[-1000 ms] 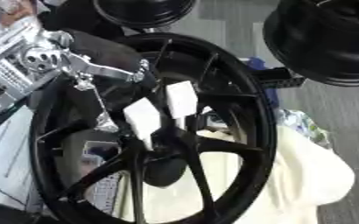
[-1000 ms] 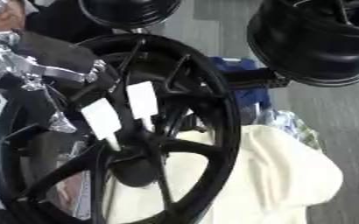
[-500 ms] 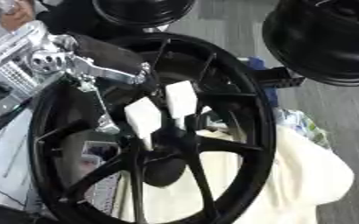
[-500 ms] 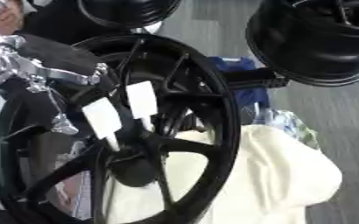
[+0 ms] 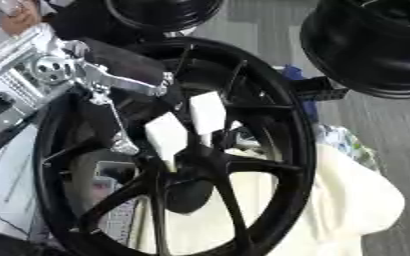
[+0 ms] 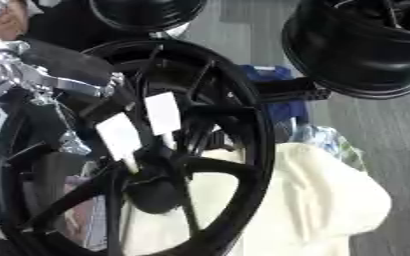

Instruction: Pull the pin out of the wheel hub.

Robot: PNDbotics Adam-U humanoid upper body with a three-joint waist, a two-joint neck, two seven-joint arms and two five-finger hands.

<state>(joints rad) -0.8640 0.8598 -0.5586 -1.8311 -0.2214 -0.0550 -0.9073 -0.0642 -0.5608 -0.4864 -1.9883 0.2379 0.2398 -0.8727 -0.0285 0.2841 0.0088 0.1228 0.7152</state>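
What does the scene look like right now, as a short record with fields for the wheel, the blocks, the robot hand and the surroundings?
wheel: large black spoked wheel, filling most of the view
hub: black centre where the spokes meet
blocks: two white blocks on stems, side by side just above the hub
left robot hand: black and silver, comes in from the upper left over the wheel's rim and spokes; finger state unclear
right robot hand: not in view
cloth: cream cloth under the wheel's lower right
other wheels: two more black ones at the top
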